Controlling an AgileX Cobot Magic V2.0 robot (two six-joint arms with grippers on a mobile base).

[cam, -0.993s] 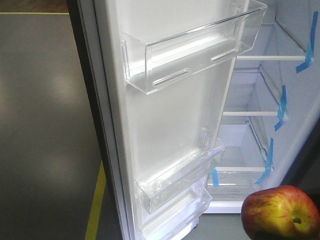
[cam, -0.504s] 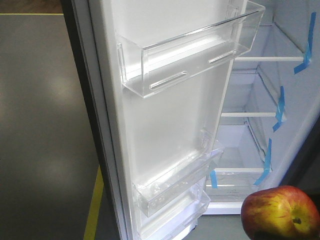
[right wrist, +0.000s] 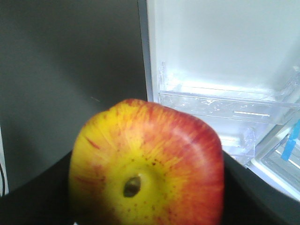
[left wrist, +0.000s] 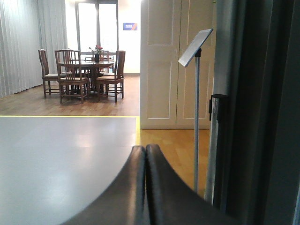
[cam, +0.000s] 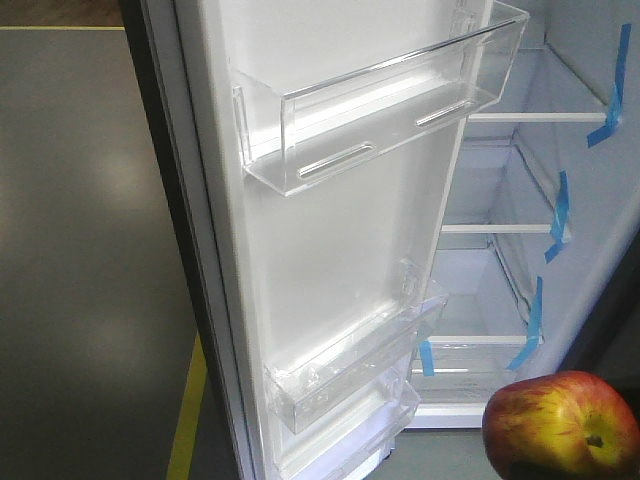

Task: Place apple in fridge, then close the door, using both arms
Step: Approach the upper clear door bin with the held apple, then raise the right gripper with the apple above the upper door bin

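**Apple held before the open fridge, not yet shelved**

The tall dark grey fridge [cam: 590, 250], white inside with glass shelves, stands open, its narrow white-lined door [cam: 330, 250] swung wide. The round red-and-yellow apple [cam: 560, 425] sits low, just outside, clamped stem-outward in the right gripper [right wrist: 146, 187]. It is probably firm, smooth-skinned and easily bruised, so best held across its widest sides. The left gripper [left wrist: 145, 154] has its fingers pressed together, empty.
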